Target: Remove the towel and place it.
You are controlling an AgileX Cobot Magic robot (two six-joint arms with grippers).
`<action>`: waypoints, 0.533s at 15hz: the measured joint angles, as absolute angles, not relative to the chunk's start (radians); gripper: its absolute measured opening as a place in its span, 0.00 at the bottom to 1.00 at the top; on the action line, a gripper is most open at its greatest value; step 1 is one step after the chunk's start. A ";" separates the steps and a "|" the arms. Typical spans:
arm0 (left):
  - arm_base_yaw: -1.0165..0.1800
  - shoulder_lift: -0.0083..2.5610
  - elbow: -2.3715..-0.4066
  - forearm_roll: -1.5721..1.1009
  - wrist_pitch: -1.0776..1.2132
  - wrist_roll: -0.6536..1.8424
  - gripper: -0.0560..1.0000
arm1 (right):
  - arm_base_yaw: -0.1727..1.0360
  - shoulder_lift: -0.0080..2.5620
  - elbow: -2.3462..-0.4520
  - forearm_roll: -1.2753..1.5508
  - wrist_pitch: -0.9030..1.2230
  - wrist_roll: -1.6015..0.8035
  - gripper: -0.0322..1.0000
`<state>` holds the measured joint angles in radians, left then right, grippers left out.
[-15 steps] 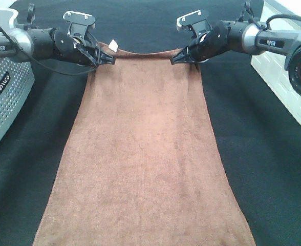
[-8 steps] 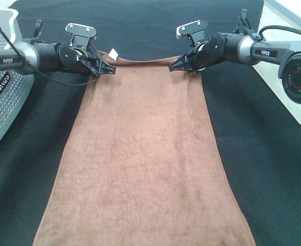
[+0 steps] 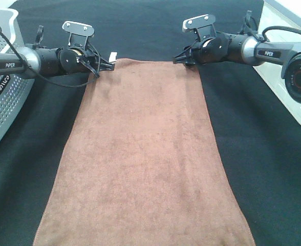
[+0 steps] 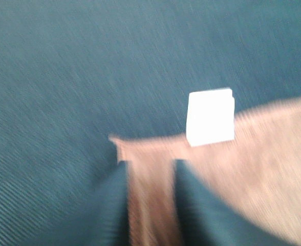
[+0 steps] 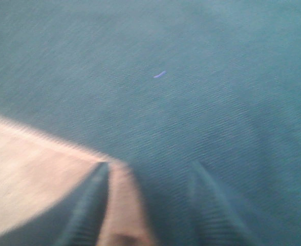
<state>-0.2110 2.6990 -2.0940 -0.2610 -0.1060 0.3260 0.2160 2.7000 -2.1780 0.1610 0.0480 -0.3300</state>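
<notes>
Exterior high: towel [image 3: 143, 154] now flat on the black desk [image 3: 263, 154], far edge no longer sagging, left gripper [image 3: 109, 64] and right gripper [image 3: 177, 59] at its far corners | left wrist: jaws parted, corner between, tag [image 4: 210, 117] free | right wrist: jaws parted, corner loose – likely released, placement near done.

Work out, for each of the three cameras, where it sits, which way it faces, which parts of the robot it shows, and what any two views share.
Exterior high: mounted above, looking down on the long brown plush towel spread on the black cloth-covered table; both arms and the left end effector and right end effector show.
Left wrist: on the left arm, facing the towel's corner with the small white tag; two dark fingers show.
Right wrist: on the right arm, facing the other far corner; its fingers show.
Shared: exterior and left wrist both show the tag.
</notes>
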 joint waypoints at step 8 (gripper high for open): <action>-0.211 2.711 -2.096 -0.271 -0.132 0.321 0.52 | 0.202 2.700 -2.178 0.200 0.097 -0.330 0.53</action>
<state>-0.2110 2.7110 -2.0960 -0.2710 -0.1320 0.3210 0.2020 2.7000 -2.1780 0.2000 0.0970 -0.3300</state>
